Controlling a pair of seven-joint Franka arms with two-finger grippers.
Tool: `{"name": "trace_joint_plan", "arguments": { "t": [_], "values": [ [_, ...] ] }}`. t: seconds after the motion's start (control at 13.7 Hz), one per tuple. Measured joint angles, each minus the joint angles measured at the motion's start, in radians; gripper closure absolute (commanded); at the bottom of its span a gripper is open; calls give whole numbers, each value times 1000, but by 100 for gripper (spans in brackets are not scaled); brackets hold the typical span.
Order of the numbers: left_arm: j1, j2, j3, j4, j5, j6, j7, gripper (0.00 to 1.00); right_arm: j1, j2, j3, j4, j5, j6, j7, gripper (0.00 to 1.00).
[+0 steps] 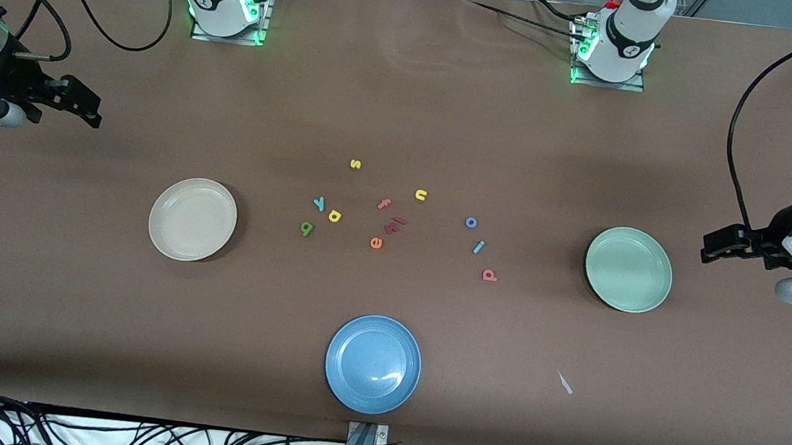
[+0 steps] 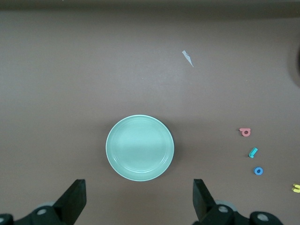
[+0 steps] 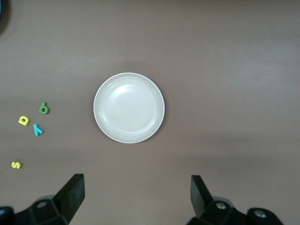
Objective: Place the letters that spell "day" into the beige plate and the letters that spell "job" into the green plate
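The beige plate (image 1: 193, 219) (image 3: 129, 108) lies empty toward the right arm's end. The green plate (image 1: 628, 269) (image 2: 139, 147) lies empty toward the left arm's end. Between them, the green "d" (image 1: 306, 228) (image 3: 44, 108), yellow "a" (image 1: 335, 215) (image 3: 23, 121) and teal "y" (image 1: 318, 203) (image 3: 38, 130) sit together. The blue "o" (image 1: 471, 222) (image 2: 258, 171), teal "j" (image 1: 479, 246) (image 2: 253, 152) and salmon "b" (image 1: 490, 276) (image 2: 245, 132) lie closer to the green plate. My right gripper (image 1: 77, 104) (image 3: 138, 199) hangs open over bare table at its end. My left gripper (image 1: 720, 246) (image 2: 139, 201) hangs open likewise, holding nothing.
A blue plate (image 1: 373, 363) lies near the front edge. Spare letters sit mid-table: a yellow "s" (image 1: 355, 164), yellow "n" (image 1: 420, 195), salmon "f" (image 1: 384, 204), orange "e" (image 1: 376, 242) and dark red pieces (image 1: 396, 225). A pale scrap (image 1: 564, 383) lies nearer the front camera than the green plate.
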Motion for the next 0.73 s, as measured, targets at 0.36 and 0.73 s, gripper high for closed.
{"name": "trace_joint_plan", "arguments": {
  "t": [0.36, 0.73],
  "values": [
    [0, 0, 0, 0, 0, -3, 1, 0, 0, 0, 1, 0, 0, 0, 0, 0],
    [-1, 0, 0, 0, 0, -5, 3, 0, 0, 19, 2, 0, 0, 2, 0, 0]
  ]
}}
